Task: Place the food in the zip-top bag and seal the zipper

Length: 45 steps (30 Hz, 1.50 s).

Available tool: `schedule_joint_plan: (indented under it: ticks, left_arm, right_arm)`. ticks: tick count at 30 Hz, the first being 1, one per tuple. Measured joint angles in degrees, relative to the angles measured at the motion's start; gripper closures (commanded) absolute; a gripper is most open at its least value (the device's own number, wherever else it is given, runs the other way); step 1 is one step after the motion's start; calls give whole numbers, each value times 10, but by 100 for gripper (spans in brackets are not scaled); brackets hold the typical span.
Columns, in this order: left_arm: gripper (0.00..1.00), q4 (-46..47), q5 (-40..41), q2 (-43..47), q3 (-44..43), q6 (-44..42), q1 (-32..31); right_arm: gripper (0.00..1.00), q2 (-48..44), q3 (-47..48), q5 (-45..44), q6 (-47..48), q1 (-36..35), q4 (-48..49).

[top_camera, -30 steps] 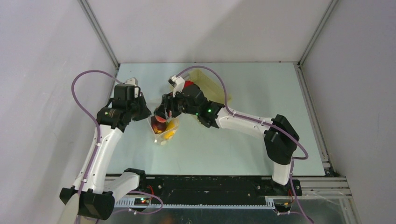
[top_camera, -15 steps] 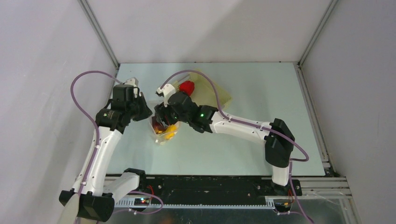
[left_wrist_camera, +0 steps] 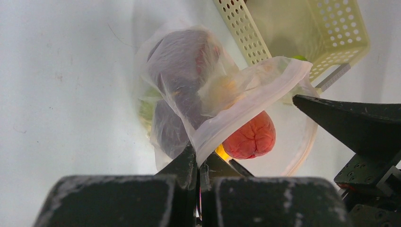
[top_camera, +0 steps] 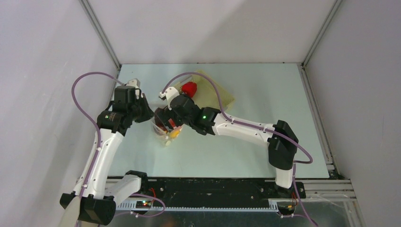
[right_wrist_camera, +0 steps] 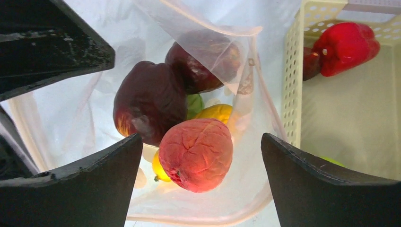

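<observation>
The clear zip-top bag (top_camera: 166, 137) lies on the table with its mouth held open. My left gripper (left_wrist_camera: 202, 163) is shut on the bag's mouth edge (left_wrist_camera: 246, 101) and lifts it. My right gripper (right_wrist_camera: 201, 137) is open just above the mouth. A red wrinkled fruit (right_wrist_camera: 196, 153) lies loose in the bag between its fingers, touching neither. Deeper in the bag lie two dark purple pieces (right_wrist_camera: 149, 101), a yellow piece (right_wrist_camera: 215, 112) and a green one (right_wrist_camera: 194, 104). The red fruit also shows in the left wrist view (left_wrist_camera: 250, 137).
The pale yellow latticed basket (right_wrist_camera: 293, 94) stands right beside the bag and holds a red pepper (right_wrist_camera: 345, 45), a dark piece and a green piece at its lower edge. In the top view the basket (top_camera: 224, 97) is behind my right arm. Grey walls close the table.
My right gripper has moved left and down over the bag's mouth, and the red fruit now lies in the bag. My left gripper has stayed on the bag's edge.
</observation>
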State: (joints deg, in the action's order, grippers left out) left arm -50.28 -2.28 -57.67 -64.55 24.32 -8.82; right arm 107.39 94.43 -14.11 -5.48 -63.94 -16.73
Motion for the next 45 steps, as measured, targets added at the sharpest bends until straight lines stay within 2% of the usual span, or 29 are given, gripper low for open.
schedule_joint_plan:
  ticks: [14, 18, 22, 28, 34, 40, 45]
  left_arm:
    - [100, 0, 4, 0, 0, 0, 0]
    - [100, 0, 7, 0, 0, 0, 0]
    - [100, 0, 11, 0, 0, 0, 0]
    - [100, 0, 13, 0, 0, 0, 0]
    - [100, 0, 16, -1, 0, 0, 0]
    - [100, 0, 26, -6, 0, 0, 0]
    - [100, 0, 32, -7, 0, 0, 0]
  right_arm:
    - [1, -13, 0, -110, 35, 10, -5]
    - [1, -45, -7, -66, 41, 21, 9]
    - [1, -114, -42, 24, 35, 40, 47]
    - [1, -157, -51, 142, 8, 128, 60]
    - [1, -136, -51, 181, 25, 212, -30]
    - [1, -68, -12, 203, 67, 245, -131]
    - [2, -4, 47, 227, 89, 266, -177]
